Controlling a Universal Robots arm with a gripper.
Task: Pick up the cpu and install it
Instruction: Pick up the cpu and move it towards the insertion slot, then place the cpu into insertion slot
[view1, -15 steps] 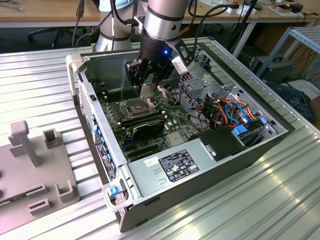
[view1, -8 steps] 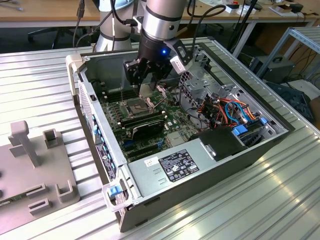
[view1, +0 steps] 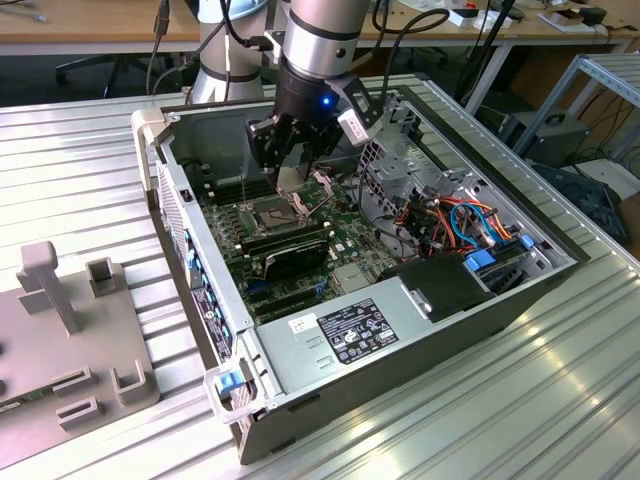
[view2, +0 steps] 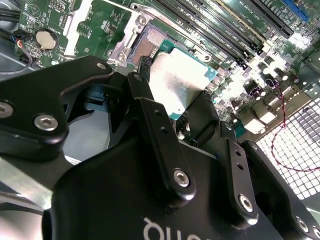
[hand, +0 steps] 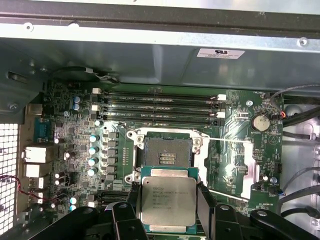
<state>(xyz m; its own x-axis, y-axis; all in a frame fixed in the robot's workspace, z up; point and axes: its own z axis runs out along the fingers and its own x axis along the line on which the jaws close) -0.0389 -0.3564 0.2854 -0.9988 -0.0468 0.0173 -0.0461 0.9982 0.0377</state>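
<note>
Inside the case (view1: 470, 325), near the open socket (hand: 167, 155), the cpu (hand: 167, 197) is being gripped by its edges between closed fingers (hand: 205, 200), level, presumably for seating it squarely.

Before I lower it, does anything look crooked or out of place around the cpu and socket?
Nothing stands out. The cpu sits square in the gripper, its edges parallel to the open socket, whose metal frame is swung clear.
</note>
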